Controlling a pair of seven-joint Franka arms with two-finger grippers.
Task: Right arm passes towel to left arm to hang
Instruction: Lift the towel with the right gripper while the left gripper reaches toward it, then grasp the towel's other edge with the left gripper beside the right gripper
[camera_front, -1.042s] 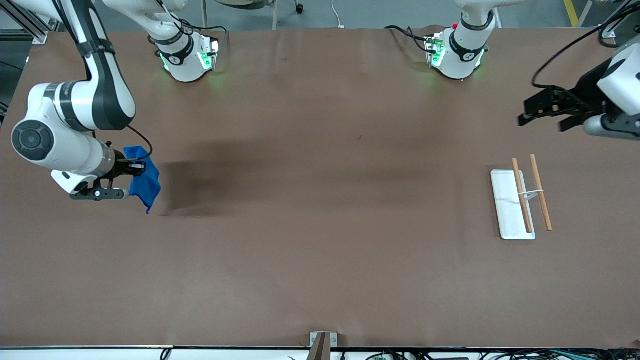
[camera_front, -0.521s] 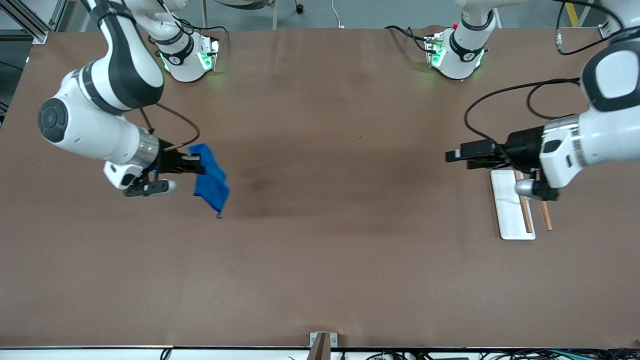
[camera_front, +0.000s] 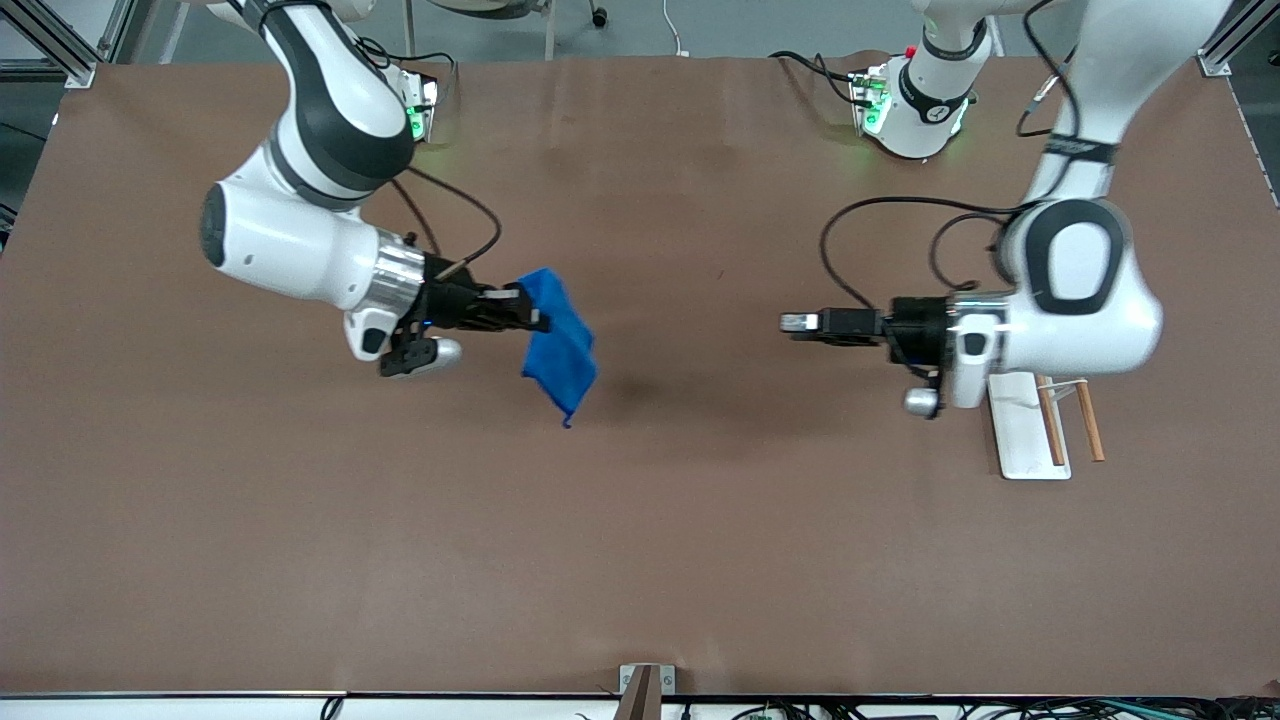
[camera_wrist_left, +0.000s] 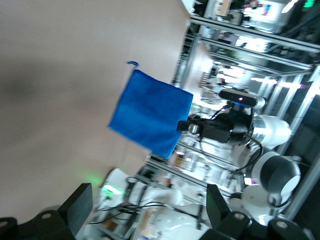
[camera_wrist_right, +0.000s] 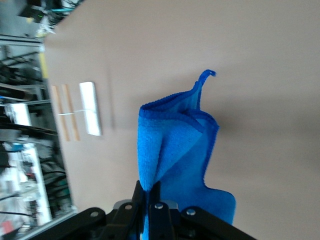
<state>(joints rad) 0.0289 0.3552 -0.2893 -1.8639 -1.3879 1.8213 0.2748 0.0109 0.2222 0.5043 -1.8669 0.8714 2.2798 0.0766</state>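
Note:
The bright blue towel (camera_front: 560, 343) hangs in the air from my right gripper (camera_front: 533, 308), which is shut on its upper edge over the middle of the table. A small hanging loop sticks out at its lowest corner. In the right wrist view the towel (camera_wrist_right: 176, 155) is pinched between the fingers (camera_wrist_right: 150, 192). My left gripper (camera_front: 795, 322) is level with the towel, pointing at it across a wide gap, and it is open and empty. In the left wrist view the towel (camera_wrist_left: 150, 112) hangs ahead, between the spread fingertips (camera_wrist_left: 80, 205).
A white rack base (camera_front: 1022, 440) with two wooden rods (camera_front: 1088, 420) stands toward the left arm's end of the table, partly under the left arm. It also shows in the right wrist view (camera_wrist_right: 90, 115).
My right gripper has carried the towel toward the table's middle. My left gripper has swung in from the table's end toward the towel and now points at it.

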